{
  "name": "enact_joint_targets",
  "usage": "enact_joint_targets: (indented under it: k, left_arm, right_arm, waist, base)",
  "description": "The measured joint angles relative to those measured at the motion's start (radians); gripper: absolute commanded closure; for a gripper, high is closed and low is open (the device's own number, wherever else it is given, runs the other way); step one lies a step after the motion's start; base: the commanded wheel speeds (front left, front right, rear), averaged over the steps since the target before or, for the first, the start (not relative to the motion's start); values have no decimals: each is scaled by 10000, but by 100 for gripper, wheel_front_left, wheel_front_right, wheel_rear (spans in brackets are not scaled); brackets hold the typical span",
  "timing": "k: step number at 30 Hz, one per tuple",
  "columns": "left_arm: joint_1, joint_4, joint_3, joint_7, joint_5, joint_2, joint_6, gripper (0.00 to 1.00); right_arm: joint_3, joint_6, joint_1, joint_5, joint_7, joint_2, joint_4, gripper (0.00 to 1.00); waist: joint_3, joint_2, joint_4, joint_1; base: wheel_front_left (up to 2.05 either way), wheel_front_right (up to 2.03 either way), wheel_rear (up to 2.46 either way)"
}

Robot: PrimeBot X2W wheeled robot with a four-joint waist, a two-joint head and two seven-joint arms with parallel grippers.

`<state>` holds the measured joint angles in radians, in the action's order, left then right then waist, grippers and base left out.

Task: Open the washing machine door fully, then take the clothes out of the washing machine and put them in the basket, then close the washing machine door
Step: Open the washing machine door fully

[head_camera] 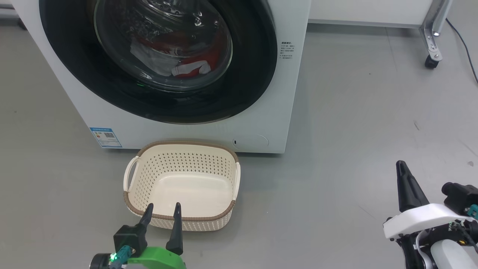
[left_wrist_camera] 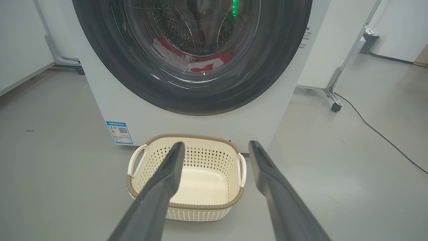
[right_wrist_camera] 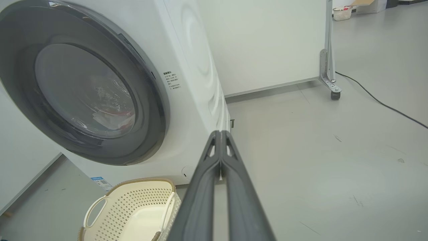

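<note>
The white washing machine (head_camera: pixel 67 97) stands at the back with its round black-rimmed door (head_camera: pixel 246 74) shut. Red and white clothes (head_camera: pixel 186 67) lie inside the drum, seen through the glass. The cream basket (head_camera: pixel 183 149) with a brown rim sits empty on the floor just in front of the machine. My left gripper (head_camera: pixel 161 211) is open, its fingers over the basket's near rim. My right gripper (head_camera: pixel 401 166) is shut on nothing, low at the right and well away from the machine. The left wrist view shows the basket (left_wrist_camera: pixel 185 206) between the spread fingers (left_wrist_camera: pixel 164 180).
Grey floor (head_camera: pixel 354 123) stretches to the right of the machine. A wheeled metal stand leg (head_camera: pixel 432 45) and a black cable (head_camera: pixel 465 45) are at the far right. A white wall panel (right_wrist_camera: pixel 267 43) stands behind the machine.
</note>
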<state>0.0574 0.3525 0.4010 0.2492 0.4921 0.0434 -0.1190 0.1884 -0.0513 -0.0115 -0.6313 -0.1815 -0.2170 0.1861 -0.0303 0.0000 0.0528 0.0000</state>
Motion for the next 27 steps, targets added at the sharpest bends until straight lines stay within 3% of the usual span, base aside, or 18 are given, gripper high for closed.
enact_joint_targets:
  k: [5, 14, 22, 27]
  left_arm:
    - [100, 0, 224, 0, -121, 0, 0, 0]
    - [386, -142, 750, 0, -127, 2, 0, 0]
    - [645, -740, 876, 0, 359, 0, -2, 0]
    - [982, -1093, 945, 0, 727, 0, -2, 0]
  right_arm:
    - [-531, -196, -202, -1072, 0, 316, -59, 100]
    - [-2071, -439, -1107, -4036, 382, 842, -201, 100]
    - [-3041, -428, -2948, -6353, 1618, 819, -453, 100]
    - [-3214, -61, -4139, -6604, 2261, 161, -523, 100]
  waist:
    - [-235, 0, 92, 0]
    - [-752, 0, 355, 0]
    - [-1515, 0, 668, 0]
    - [-2073, 0, 873, 0]
  base:
    - [0, 0, 0]
    - [0, 0, 0]
    - [0, 0, 0]
    - [0, 0, 0]
